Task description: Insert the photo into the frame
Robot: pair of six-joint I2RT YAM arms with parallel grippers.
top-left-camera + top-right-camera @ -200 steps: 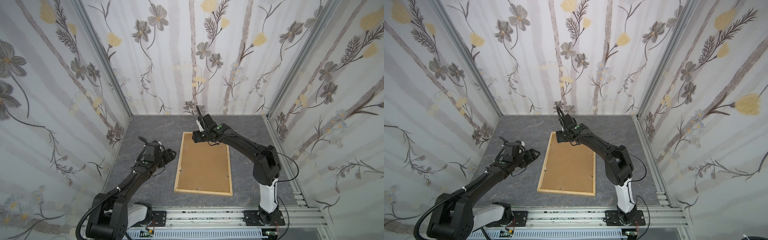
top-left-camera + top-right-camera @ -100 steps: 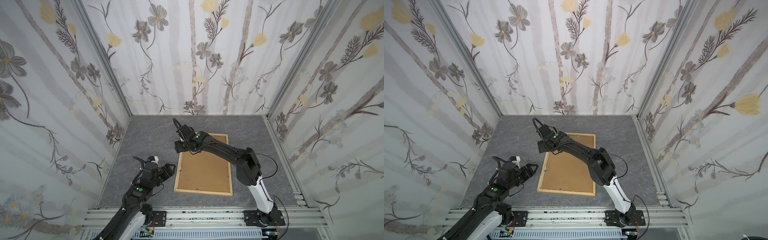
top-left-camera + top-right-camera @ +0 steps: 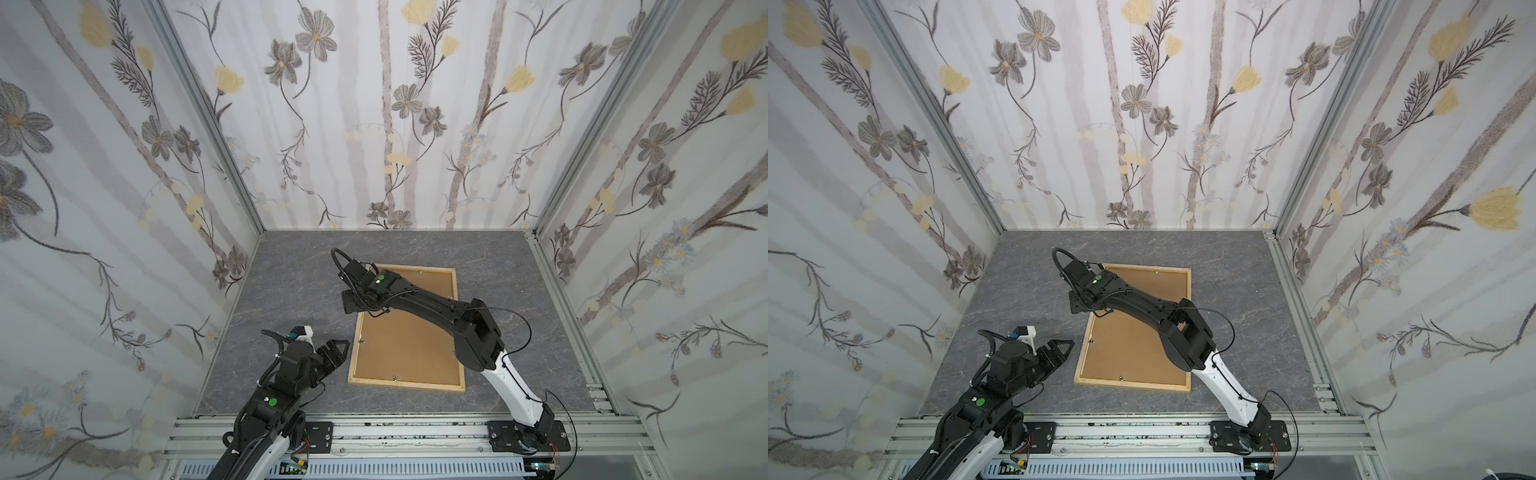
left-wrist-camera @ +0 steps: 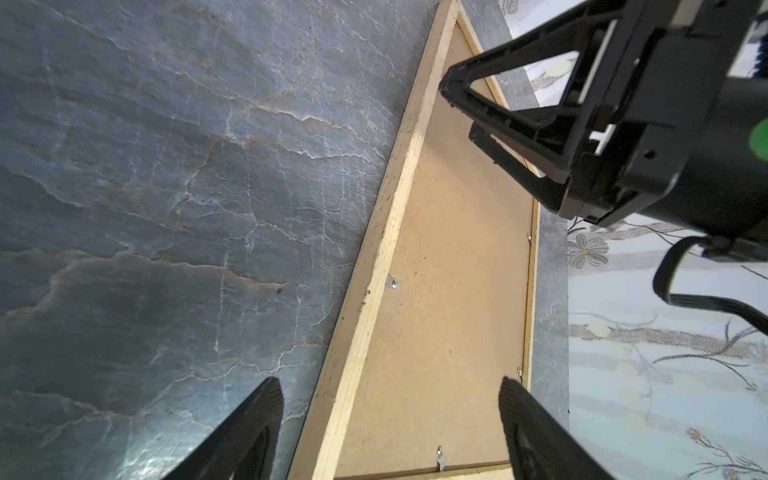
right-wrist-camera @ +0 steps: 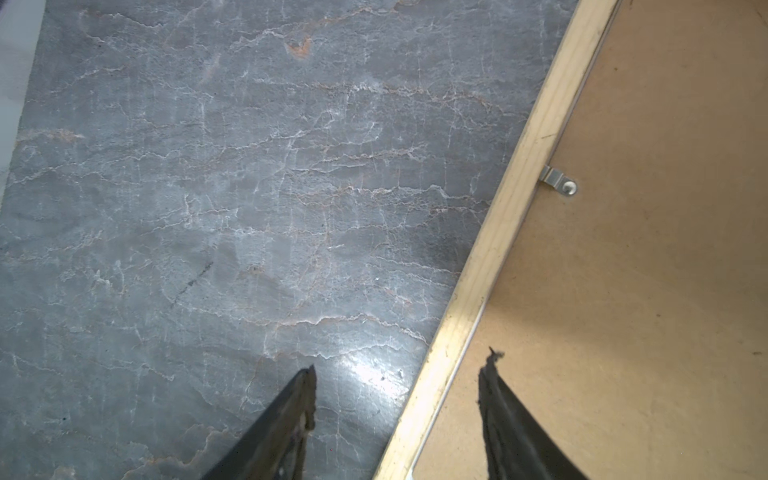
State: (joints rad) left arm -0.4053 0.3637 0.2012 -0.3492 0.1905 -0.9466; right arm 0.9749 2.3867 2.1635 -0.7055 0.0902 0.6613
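Note:
The frame (image 3: 405, 384) of pale wood strips lies flat on the grey table in both top views (image 3: 1129, 384), back side up. A brown hardboard backing panel (image 3: 407, 345) fills it. The photo is hidden. My left gripper (image 3: 336, 349) hovers open just left of the frame's near left corner. In the left wrist view its jaws (image 4: 390, 395) straddle the frame's long strip (image 4: 374, 270). My right gripper (image 3: 349, 301) points down at the frame's left edge, open and empty. Its jaws (image 5: 401, 370) straddle that strip (image 5: 511, 199): one fingertip (image 5: 309, 374) over the table, one over the panel (image 5: 644, 270).
Small metal clips (image 5: 559, 183) sit along the frame's inner edge over the panel, several of them (image 4: 392, 282) in the left wrist view. Flowered walls (image 3: 374, 124) close in three sides. An aluminium rail (image 3: 395, 432) runs along the front. Bare grey table (image 3: 291, 291) lies left of the frame.
My left arm has drawn back toward the front rail and its jaws have widened. My right gripper has moved from the frame's far left corner to its left edge, jaws narrowing slightly.

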